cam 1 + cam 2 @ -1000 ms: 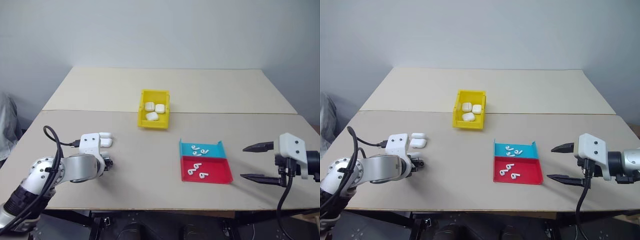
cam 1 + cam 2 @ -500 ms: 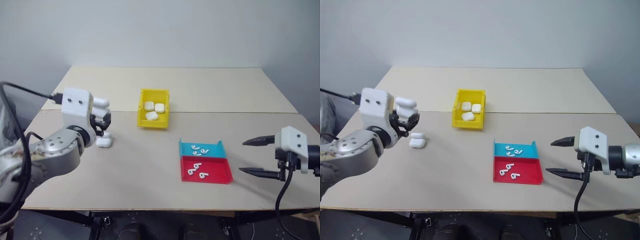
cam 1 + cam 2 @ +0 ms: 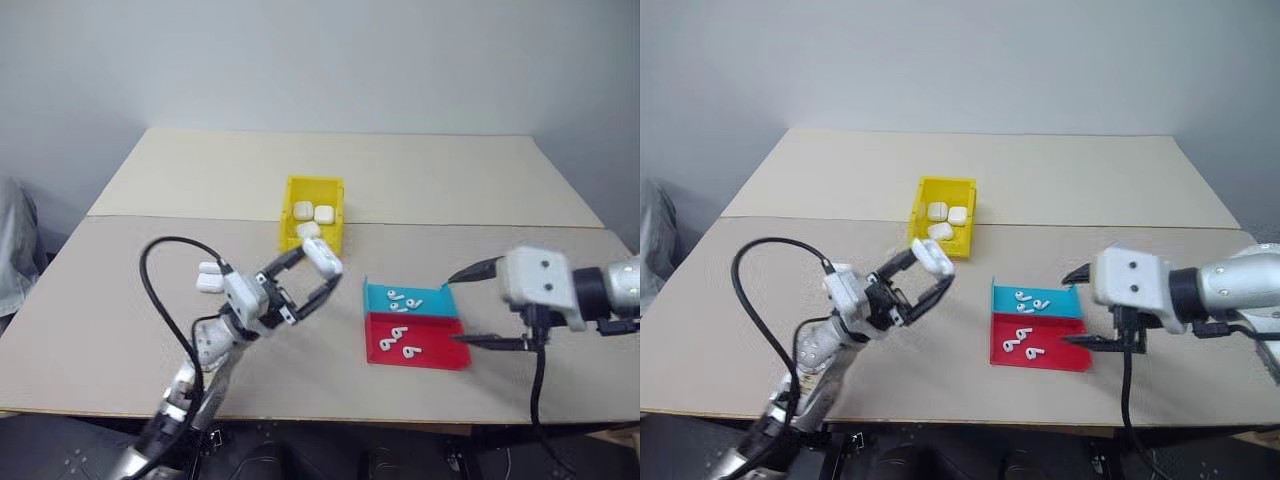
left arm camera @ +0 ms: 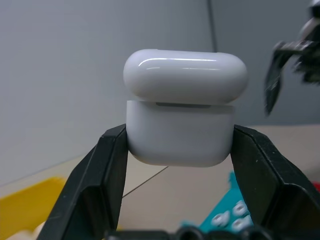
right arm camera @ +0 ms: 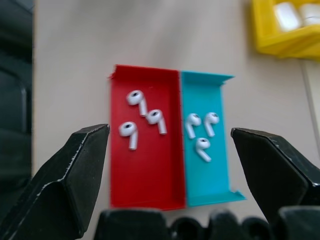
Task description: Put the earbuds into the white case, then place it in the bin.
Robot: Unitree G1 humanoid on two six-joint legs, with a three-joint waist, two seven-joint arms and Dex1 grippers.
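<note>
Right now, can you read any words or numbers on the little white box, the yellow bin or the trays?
There are none to read.
White case, held in the left gripper: plain glossy white, no text.
Yellow bin: no label visible.
Blue tray and red tray: no writing.
Earbuds: no marks that can be made out.
</note>
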